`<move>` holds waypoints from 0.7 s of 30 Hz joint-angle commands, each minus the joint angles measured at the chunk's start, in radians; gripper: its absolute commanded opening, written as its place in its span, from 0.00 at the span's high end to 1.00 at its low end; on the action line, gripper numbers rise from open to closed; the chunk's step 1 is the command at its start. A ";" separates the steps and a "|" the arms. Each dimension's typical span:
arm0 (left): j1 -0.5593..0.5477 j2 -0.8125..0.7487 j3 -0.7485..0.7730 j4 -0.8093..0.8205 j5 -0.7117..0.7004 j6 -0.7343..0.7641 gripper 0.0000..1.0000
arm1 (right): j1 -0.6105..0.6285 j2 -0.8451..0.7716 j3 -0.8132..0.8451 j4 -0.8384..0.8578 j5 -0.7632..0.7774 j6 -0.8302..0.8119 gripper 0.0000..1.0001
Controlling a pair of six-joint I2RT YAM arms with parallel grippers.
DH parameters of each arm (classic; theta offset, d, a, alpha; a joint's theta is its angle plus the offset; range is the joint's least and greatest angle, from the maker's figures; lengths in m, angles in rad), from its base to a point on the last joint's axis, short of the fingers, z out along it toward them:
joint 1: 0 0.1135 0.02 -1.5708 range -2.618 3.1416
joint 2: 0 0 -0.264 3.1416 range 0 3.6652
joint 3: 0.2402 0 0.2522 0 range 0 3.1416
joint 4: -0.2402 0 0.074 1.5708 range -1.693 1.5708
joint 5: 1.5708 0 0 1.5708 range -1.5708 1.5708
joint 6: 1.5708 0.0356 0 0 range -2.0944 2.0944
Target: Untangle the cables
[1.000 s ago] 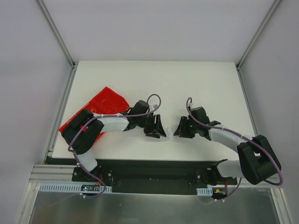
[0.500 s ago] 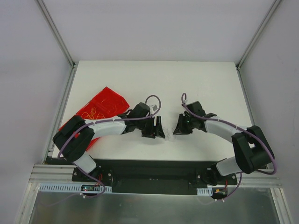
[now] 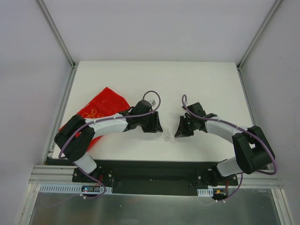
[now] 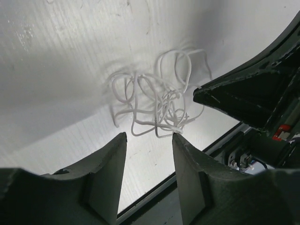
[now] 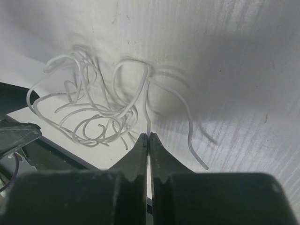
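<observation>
Now, cables [image 4: 157, 104]: whitish tangled clump on table [image 3: 197, 84], between grippers.
Left gripper [image 4: 149, 138]: fingers apart, beside clump.
Right gripper [image 5: 148, 137]: clamped on one strand.

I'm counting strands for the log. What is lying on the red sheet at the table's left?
A small curl of orange cables lies on the red sheet. The left arm covers its near part, so anything there is hidden.

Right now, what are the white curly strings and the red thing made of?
The white strings look like thin wires with a smooth plastic coat: they hold springy loops and shine a little. The red thing looks like thin glossy plastic, a sheet or bag: it catches light and lies flat with creases.
</observation>
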 commanded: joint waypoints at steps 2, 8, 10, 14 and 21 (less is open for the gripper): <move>0.000 0.035 0.067 0.001 -0.043 0.016 0.59 | 0.008 -0.041 0.016 -0.025 0.001 -0.001 0.99; -0.003 0.055 0.030 0.021 -0.049 -0.032 0.72 | 0.023 -0.074 0.063 -0.060 0.014 -0.003 0.99; -0.002 0.039 0.023 0.021 -0.073 -0.021 0.80 | 0.028 -0.111 0.093 -0.101 0.043 -0.015 0.99; -0.002 -0.033 -0.004 0.018 -0.142 0.020 0.94 | 0.028 -0.243 0.145 -0.238 0.229 -0.033 0.99; 0.004 -0.282 -0.106 -0.068 -0.383 0.086 1.00 | 0.008 -0.583 0.267 -0.511 0.714 -0.058 0.99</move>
